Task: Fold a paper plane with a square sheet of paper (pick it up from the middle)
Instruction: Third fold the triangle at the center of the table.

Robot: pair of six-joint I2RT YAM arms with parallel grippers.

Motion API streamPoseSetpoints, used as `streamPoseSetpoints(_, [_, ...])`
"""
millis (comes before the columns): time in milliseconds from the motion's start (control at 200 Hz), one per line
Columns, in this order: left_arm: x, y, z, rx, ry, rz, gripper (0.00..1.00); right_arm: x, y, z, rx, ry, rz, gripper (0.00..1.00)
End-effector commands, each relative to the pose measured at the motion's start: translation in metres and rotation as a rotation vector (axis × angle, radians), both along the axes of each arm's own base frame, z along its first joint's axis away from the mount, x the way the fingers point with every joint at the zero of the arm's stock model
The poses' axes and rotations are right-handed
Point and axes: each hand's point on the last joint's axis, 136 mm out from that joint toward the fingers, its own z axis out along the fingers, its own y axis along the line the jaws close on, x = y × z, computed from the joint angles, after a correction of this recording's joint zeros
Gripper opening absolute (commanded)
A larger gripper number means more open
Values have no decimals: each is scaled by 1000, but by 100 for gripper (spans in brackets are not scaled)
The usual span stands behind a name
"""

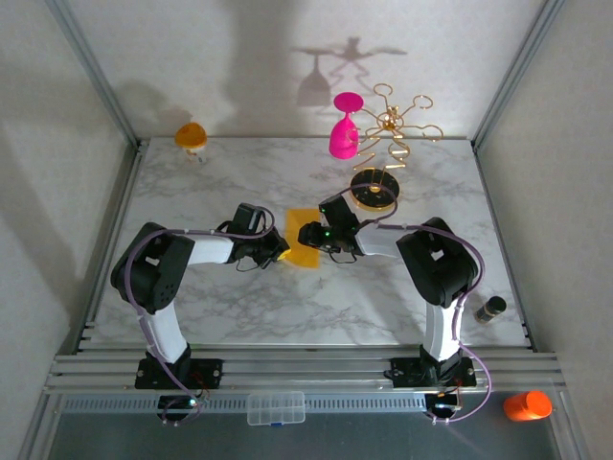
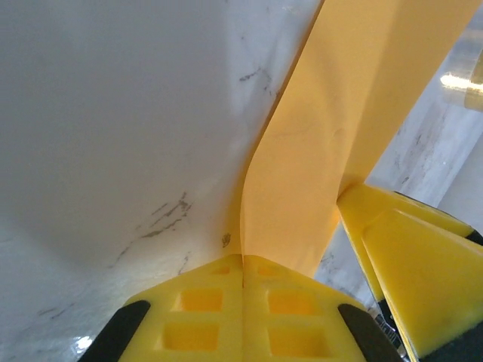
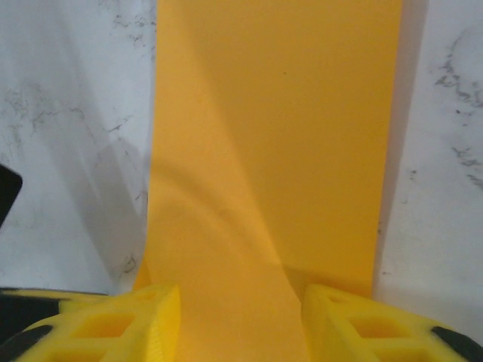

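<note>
In the middle of the counter point(image 1: 239, 307), the left gripper point(image 2: 243, 271) pinches the left edge of the square sheet of paper point(image 1: 305, 253). The right gripper point(image 3: 241, 320) straddles it, jaws apart. Best to match the edges before creasing.

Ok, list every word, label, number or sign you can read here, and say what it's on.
No text can be read anywhere.
The square sheet of paper is plain, with no print.
The small dark cylinder and the clear box are too small to make out any label.
</note>
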Motion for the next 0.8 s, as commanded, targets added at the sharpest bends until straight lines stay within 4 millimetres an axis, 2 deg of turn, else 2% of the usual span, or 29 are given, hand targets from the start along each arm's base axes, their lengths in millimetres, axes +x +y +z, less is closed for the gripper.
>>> streamPoseSetpoints(0, [9, 2, 13, -13, -24, 15, 0, 5, -16, 22, -68, -121, 42, 55])
streamPoseSetpoints(145, [10, 1, 26, -35, -21, 44, 0, 2, -22, 53, -79, -318, 130, 67])
streamPoseSetpoints(215, [8, 1, 30, -45, -11, 65, 0, -4, -23, 66, -76, -419, 174, 68])
streamPoseSetpoints(355, [6, 0, 39, -77, 9, 108, 0, -21, -17, 79, -114, -626, 293, 68])
streamPoseSetpoints(426, [7, -1, 44, -96, 11, 134, 0, -23, -19, 79, -153, -708, 316, 69])
streamPoseSetpoints(446, [7, -1, 45, -95, 12, 141, 0, -31, -10, 79, -149, -731, 351, 69])
streamPoseSetpoints(646, [7, 0, 51, -97, 6, 169, 0, -58, 15, 78, -193, -930, 520, 71])
streamPoseSetpoints(796, [6, -1, 52, -93, 5, 164, 0, -58, 27, 65, -281, -985, 583, 70])
